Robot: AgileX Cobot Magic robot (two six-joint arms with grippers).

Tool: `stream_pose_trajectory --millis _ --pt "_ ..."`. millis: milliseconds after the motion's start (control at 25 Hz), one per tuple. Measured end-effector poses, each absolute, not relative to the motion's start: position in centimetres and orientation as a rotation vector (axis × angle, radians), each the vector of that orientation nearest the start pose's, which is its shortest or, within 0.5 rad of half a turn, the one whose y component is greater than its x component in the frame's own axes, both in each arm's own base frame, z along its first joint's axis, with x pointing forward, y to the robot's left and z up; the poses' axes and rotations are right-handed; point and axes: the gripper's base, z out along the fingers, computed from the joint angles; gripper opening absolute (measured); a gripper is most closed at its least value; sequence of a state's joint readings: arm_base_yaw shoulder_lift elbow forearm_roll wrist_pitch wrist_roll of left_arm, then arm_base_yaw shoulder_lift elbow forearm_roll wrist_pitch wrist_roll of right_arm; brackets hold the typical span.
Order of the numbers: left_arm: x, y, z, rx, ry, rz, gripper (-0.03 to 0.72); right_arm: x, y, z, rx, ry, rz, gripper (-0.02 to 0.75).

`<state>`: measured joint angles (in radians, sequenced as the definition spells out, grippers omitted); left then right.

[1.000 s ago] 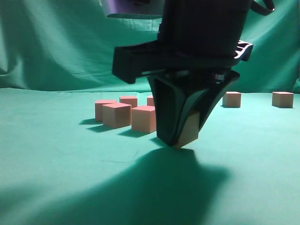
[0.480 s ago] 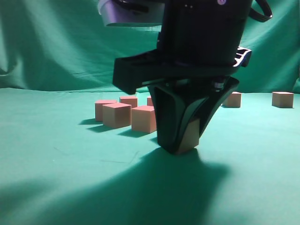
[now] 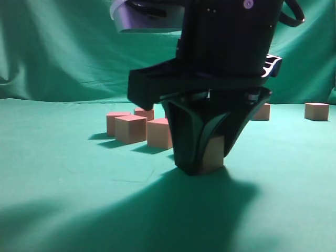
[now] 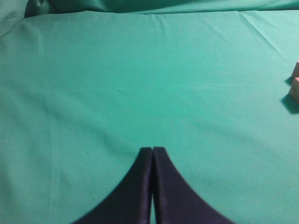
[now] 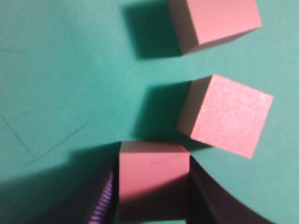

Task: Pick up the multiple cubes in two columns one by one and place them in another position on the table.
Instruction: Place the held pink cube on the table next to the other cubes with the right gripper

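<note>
Pink cube (image 5: 154, 179) sits clamped between the right gripper (image 3: 202, 163) jaws, low on the green surface (image 3: 68, 210), nearest of its group. Left gripper (image 4: 153, 158) jaws closed, empty, parked clear.

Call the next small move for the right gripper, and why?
Probably open, then lift straight up. The right gripper straddles a pink cube that sits on the green cloth, fingers at both side faces. Two neighbouring cubes lie close beyond it, so a sideways drag risks bumping them.
</note>
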<state>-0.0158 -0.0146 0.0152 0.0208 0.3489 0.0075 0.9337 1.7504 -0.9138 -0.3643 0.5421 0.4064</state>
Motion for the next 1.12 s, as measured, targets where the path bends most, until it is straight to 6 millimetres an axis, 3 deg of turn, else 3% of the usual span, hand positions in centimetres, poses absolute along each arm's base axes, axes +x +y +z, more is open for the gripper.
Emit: stream_pose_trajectory --millis 280,560,880,1000,1120 --pt "5.3 0.0 17.7 0.034 1.833 0.014 0.0 20.0 24.3 15.4 -1.08 2.564 -0.002 0.55" --pt "5.3 0.0 17.7 0.034 1.833 0.014 0.0 20.2 24.2 16.0 -1.047 2.624 -0.067 0.56" --pt "5.3 0.0 17.7 0.034 1.833 0.014 0.0 21.3 25.1 19.1 -1.025 2.66 -0.156 0.56" --pt "5.3 0.0 17.7 0.034 1.833 0.014 0.0 21.4 25.3 20.8 -1.028 2.628 -0.127 0.56" --pt "5.3 0.0 17.7 0.034 1.833 0.014 0.0 21.7 25.2 23.8 -1.002 2.564 -0.077 0.56"
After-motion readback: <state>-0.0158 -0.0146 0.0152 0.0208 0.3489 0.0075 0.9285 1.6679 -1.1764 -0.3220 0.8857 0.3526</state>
